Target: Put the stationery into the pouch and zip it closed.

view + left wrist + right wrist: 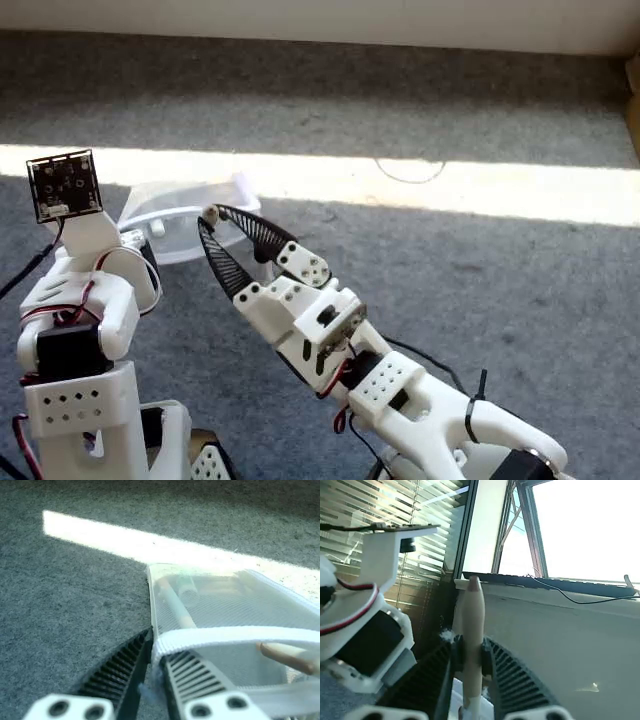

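Pouch (225, 605): white mesh, open, held above grey carpet (65, 610).
I note left gripper (156, 647) clenched on its rim; right gripper (470, 652) grasping a pencil (472, 605) at the pouch.

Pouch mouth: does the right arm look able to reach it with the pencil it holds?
Probably yes. The left pincer grips the pouch by its rim, holding the mouth open, and the pencil in the right pincer is close to it, nothing between.

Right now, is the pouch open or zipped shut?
Open. The left gripper pinches the white rim of the pouch, whose mouth gapes; stationery shows inside through the mesh. The right gripper holds a pencil.
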`<state>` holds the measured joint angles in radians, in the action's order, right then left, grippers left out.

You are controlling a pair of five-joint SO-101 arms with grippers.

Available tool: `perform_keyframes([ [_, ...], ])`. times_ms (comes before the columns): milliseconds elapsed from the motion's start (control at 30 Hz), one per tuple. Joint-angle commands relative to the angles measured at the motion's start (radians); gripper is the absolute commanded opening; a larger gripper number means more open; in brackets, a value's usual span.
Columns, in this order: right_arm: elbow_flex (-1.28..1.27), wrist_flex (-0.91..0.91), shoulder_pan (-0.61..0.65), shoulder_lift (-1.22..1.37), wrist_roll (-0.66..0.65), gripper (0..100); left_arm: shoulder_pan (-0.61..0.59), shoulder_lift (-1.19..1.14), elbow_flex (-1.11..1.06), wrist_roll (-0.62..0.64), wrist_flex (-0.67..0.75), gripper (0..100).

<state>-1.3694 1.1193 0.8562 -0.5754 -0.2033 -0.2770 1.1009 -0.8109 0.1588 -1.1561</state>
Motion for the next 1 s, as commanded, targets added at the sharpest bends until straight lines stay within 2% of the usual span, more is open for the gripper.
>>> perform_keyframes([
  [0,0.001,-0.033,0.021,-0.016,-0.055,0.5,0.019,0.016,0.008,-0.008,0.021,1],
  [400,0.001,-0.237,0.021,-0.047,-0.055,0.5,0.019,0.016,0.008,-0.008,0.021,1],
  [500,0.001,-0.366,0.021,-0.139,-0.052,0.5,0.019,0.016,0.008,-0.008,0.021,1],
  [700,0.007,-0.736,0.019,-0.337,-0.049,0.5,0.021,0.016,0.008,-0.008,0.021,1],
  [767,0.008,-0.829,0.018,-0.377,-0.006,0.5,0.021,0.016,0.008,-0.008,0.021,1],
  [867,0.012,-0.926,0.016,-0.410,0.057,0.5,0.021,0.016,0.008,-0.008,0.021,1],
  [967,0.012,-0.963,0.019,-0.418,0.060,0.5,0.021,0.016,0.008,-0.008,0.021,1],
])
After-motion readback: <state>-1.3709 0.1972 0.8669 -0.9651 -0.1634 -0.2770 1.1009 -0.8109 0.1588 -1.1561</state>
